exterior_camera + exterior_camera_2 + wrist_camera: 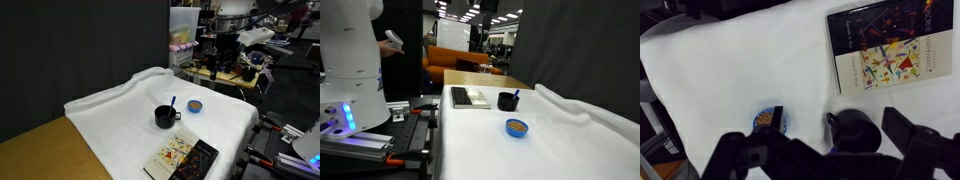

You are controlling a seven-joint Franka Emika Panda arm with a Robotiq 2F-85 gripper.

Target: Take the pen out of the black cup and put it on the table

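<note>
The black cup (166,117) (507,101) stands on the white-draped table (110,112) (470,145), its handle out to one side. The blue pen (172,102) (516,95) leans out of the cup's rim. In the wrist view my gripper (839,121) hangs high above the table (740,60), open, and the cup (855,128) lies far below between its two dark fingers (902,126). Nothing is held. The pen is hard to make out in that view. The arm (228,40) rises beside the table.
A small blue bowl of brown pieces (195,105) (517,127) (764,120) lies close beside the cup. A book with a colourful cover (182,158) (470,97) (895,45) lies flat near the table's edge. The cloth is bunched into a ridge (110,92) along one side.
</note>
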